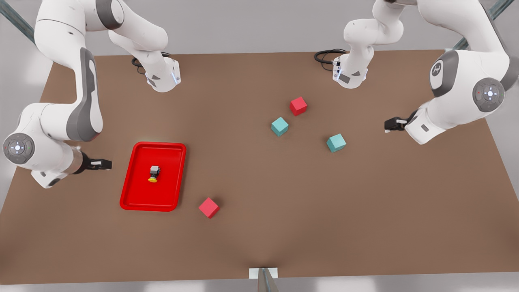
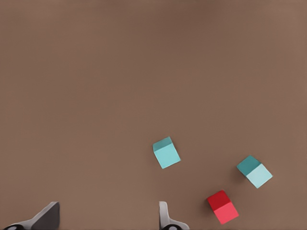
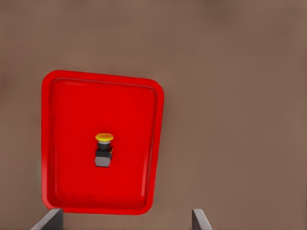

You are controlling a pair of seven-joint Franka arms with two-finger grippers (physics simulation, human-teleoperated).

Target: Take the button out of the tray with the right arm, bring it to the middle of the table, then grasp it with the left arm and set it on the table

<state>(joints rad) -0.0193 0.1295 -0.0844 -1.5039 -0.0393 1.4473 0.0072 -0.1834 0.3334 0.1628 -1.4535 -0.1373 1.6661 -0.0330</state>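
A: Where is the button (image 1: 153, 173)?

B: It lies on its side near the middle of the tray (image 1: 129, 190), yellow cap toward the near edge of the counter (image 1: 284, 227) — untouched so far.

A: And the grippers?

B: The right gripper (image 1: 106, 164) hovers just beside the tray, on the front view's left, jaws apart and empty. The left gripper (image 1: 388, 124) waits well apart on the front view's right, jaws also apart, near two teal cubes (image 1: 279, 126) and a red cube (image 1: 298, 106).

A: What might go wrong?

B: The button is tiny and tipped over, so the jaws could pinch the rounded cap and let it slip, or a fingertip could strike the raised rim and shove the tray. Later, another red cube (image 1: 209, 207) beside the tray sits close to the route toward the middle — a low carry might clip it.
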